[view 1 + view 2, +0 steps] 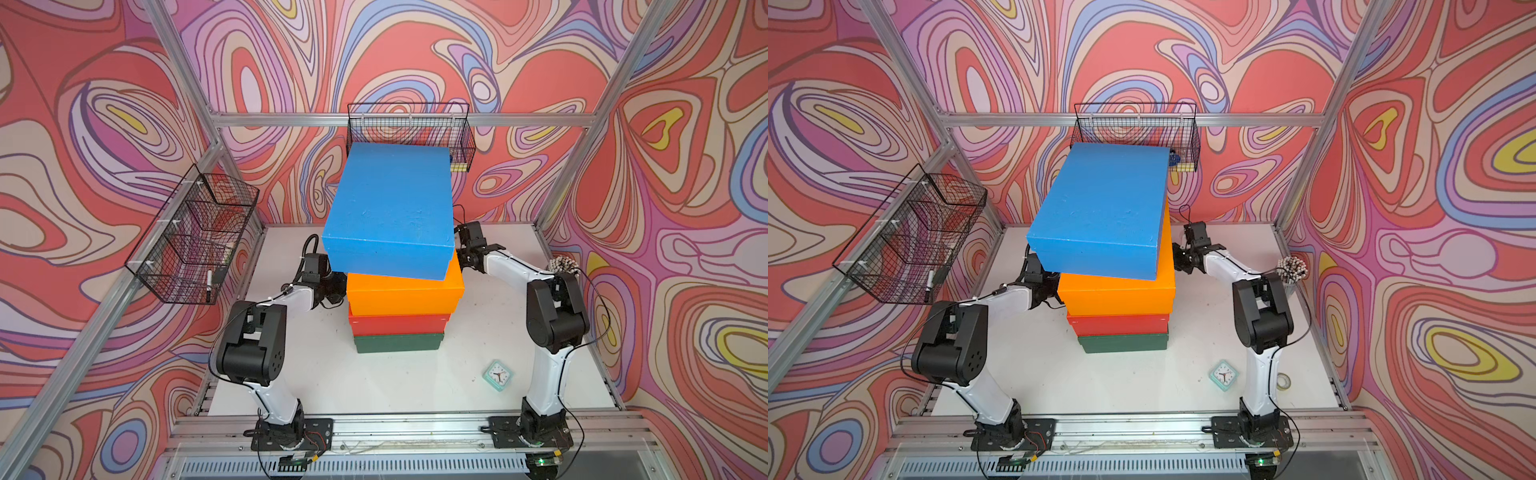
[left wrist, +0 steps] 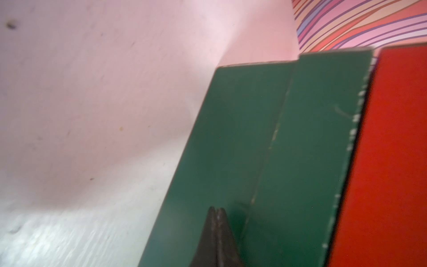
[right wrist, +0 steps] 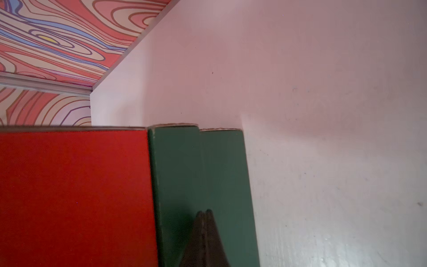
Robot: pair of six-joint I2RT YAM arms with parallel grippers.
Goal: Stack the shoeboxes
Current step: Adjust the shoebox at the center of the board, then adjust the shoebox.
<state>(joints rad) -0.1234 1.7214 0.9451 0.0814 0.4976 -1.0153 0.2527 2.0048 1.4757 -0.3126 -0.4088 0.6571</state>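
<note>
I see the stack mid-worktop (image 1: pixel 316 374): green (image 1: pixel 399 343) at the bottom, then red (image 1: pixel 399 325), orange (image 1: pixel 405 296), and blue (image 1: pixel 390 208) on top, twisted and overhanging. Left jaws and right jaws are pressed together and empty, one on each side, tips low by green's long walls. Contact is unclear. I judge the boxes light, stiff cardboard with loose lids, too wide to pinch. I'd press opposite walls gently.

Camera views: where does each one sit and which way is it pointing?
Both top views: high over the robot's base, looking down on the stack, blue shoebox on top; left arm and right arm show.
Left wrist: on the left arm, looking along shut left fingers at the green shoebox.
Right wrist: likewise, along shut right fingers.
Shared: both wrists see the green shoebox under the red shoebox.
</note>
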